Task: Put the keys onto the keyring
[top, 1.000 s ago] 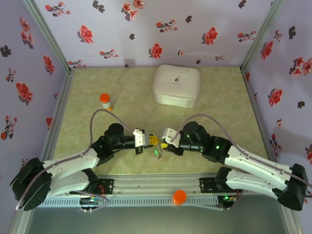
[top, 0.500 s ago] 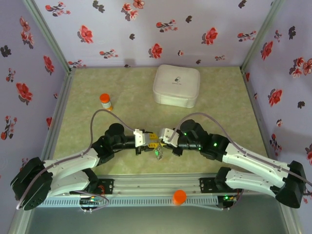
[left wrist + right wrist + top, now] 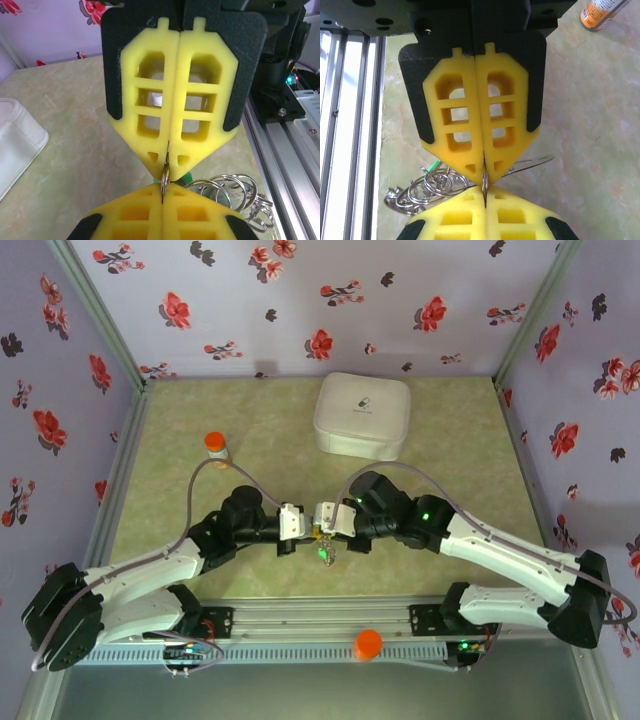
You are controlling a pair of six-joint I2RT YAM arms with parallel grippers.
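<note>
Since both hands meet tip to tip well above the pale green marbled table (image 3: 450,440), close to its near edge, the coming move turns on what lies in that shared pinch. The left hand (image 3: 308,529) is clenched, and the right hand (image 3: 324,525) likewise. In the wrist views a thin metal edge runs straight through both finger seams. It is judged to be the thin dark grey wire keyring (image 3: 530,162), gripped edge-on by both. Its loop bulges to one side of the pinch, while its fringe of small linked rings hangs to the other, toward the aluminium rail (image 3: 290,150). Of the tiny green-headed keys (image 3: 325,553), one green head shows just below the fingertips, on the near side; whether both are there cannot be told. Neither arm is nearer, as both are at the ring. Threading would likely need one hand to release and reach down for the green head.
</note>
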